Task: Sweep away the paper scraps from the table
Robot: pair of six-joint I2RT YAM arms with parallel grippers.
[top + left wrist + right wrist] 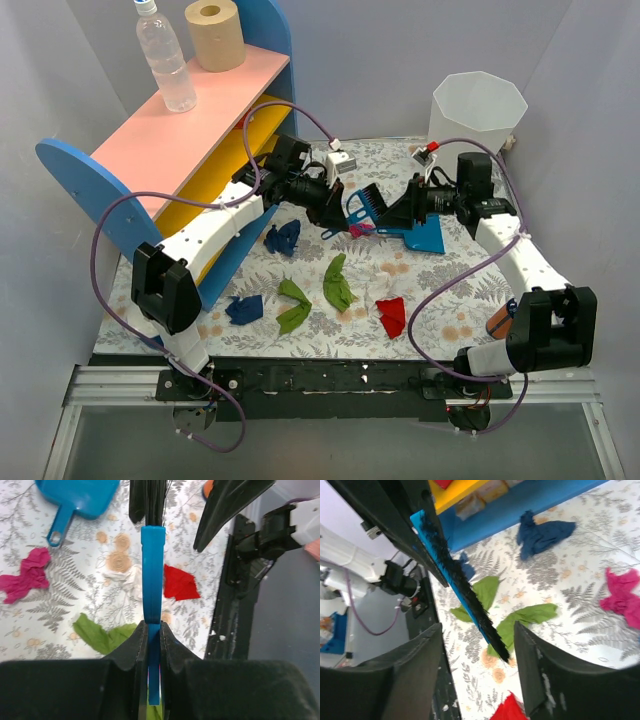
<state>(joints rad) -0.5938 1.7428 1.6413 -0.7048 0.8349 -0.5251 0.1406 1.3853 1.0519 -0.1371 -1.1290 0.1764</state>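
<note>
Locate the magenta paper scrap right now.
In the top view, the magenta scrap lies centrally, just left of the blue dustpan, close to the blue brush, beyond the green scraps.

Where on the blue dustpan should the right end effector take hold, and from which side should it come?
Take the dustpan by its slim handle, coming down from above and closing across its width. The handle sticks out clear of the pan and is narrow enough; the pan itself looks too wide.

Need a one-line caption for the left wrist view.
Left hand clamps the blue brush over the floral table, with red, green, magenta and white paper scraps and the blue dustpan ahead.
</note>
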